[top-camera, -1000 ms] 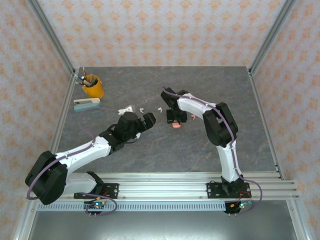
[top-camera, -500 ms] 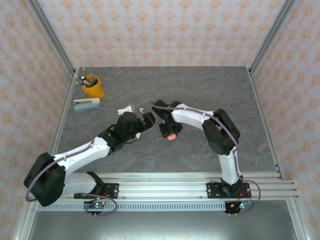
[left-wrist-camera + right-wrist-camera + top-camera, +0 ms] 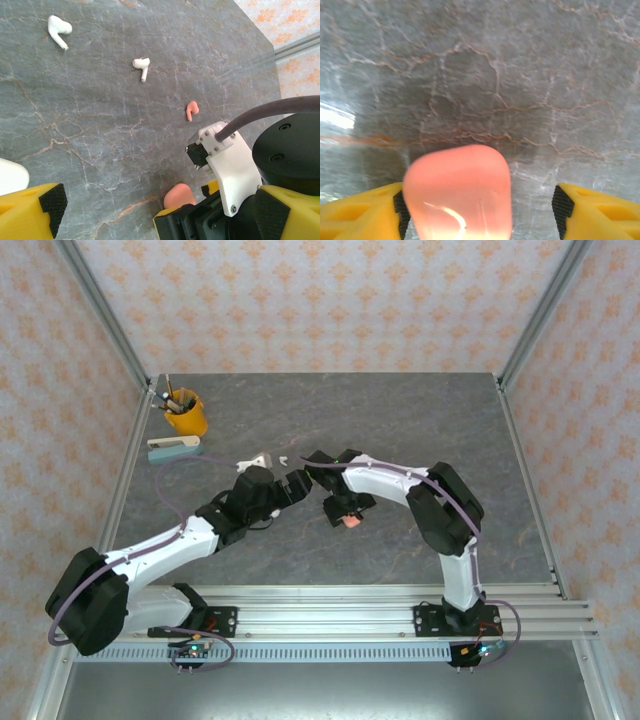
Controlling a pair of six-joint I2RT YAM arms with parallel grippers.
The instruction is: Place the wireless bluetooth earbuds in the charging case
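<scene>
Placement: white stemmed plastic earbuds [image 3: 142,65] and salmon-orange stemmed earbud [image 3: 191,110] loose on grey marbled table [image 3: 100,125], uncased. Salmon pebble-shaped charging case [image 3: 457,192] between right gripper [image 3: 342,508] pads, touching one; grasp unclear. Left gripper [image 3: 297,483] spread, empty, likely waiting to steady case.

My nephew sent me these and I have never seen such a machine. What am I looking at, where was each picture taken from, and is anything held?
These are two robot arms bolted at the near edge of a grey marble-patterned table. One picture looks down from above; the other two come from a camera on each wrist. The left pincer is open and empty. The right pincer is open around a salmon-orange pebble-shaped case, which lies against one side with a gap on the other. Two white stemmed earbuds and one salmon-orange earbud lie loose. A yellow pen cup stands far left.
</scene>
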